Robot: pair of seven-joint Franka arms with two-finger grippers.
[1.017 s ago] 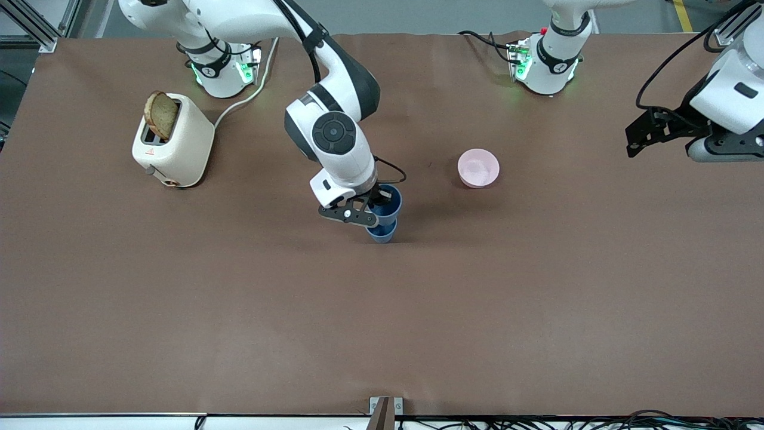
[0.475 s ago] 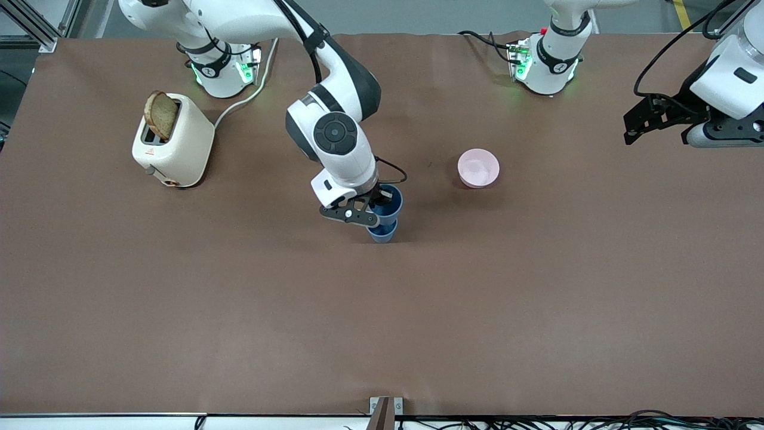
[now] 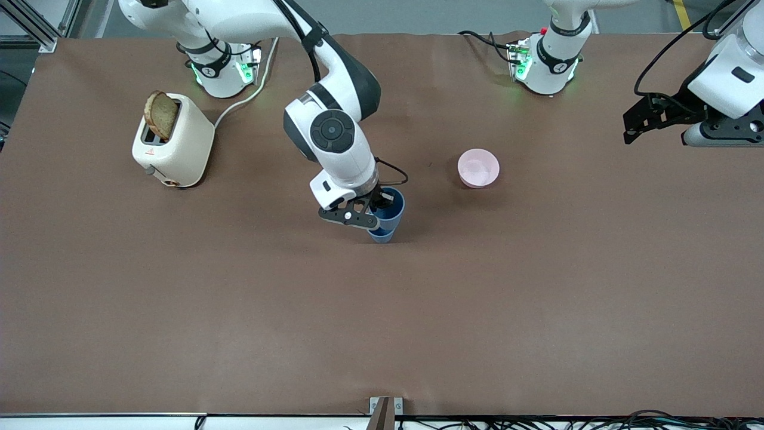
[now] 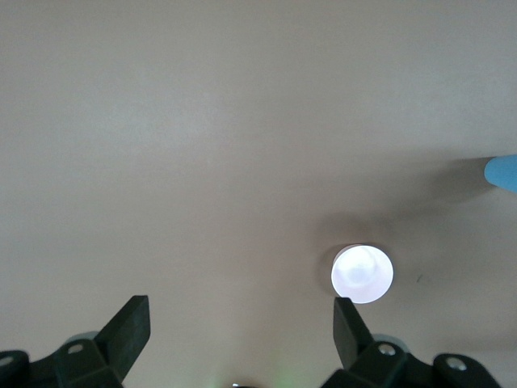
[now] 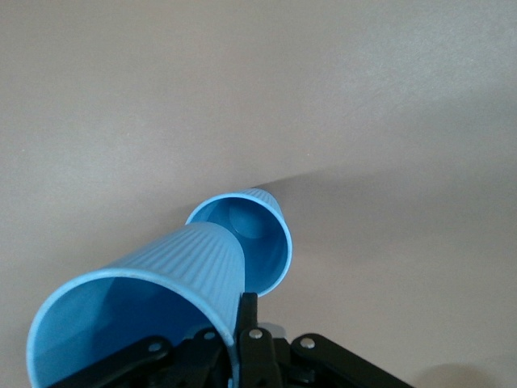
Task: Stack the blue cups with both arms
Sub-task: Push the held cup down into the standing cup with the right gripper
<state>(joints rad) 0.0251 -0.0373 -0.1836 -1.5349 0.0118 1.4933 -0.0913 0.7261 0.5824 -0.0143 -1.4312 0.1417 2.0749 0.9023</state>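
Observation:
One blue cup [image 3: 382,234] stands upright on the table near the middle. My right gripper [image 3: 373,212] is shut on the rim of the second blue cup [image 3: 392,206]. It holds that cup tilted, with its base at the mouth of the standing cup. In the right wrist view the held cup [image 5: 145,299] fills the near part, pinched by my right gripper [image 5: 238,323], and the standing cup [image 5: 254,234] shows its open mouth just past it. My left gripper [image 3: 630,126] is open and empty, up in the air over the left arm's end of the table, waiting [image 4: 241,323].
A pale pink bowl [image 3: 478,168] sits on the table beside the cups, toward the left arm's end, and shows in the left wrist view [image 4: 362,273]. A cream toaster [image 3: 173,140] with a bread slice stands near the right arm's base, its cable running to the table's edge.
The held cup has barely moved. The left gripper has drawn a little toward its own base.

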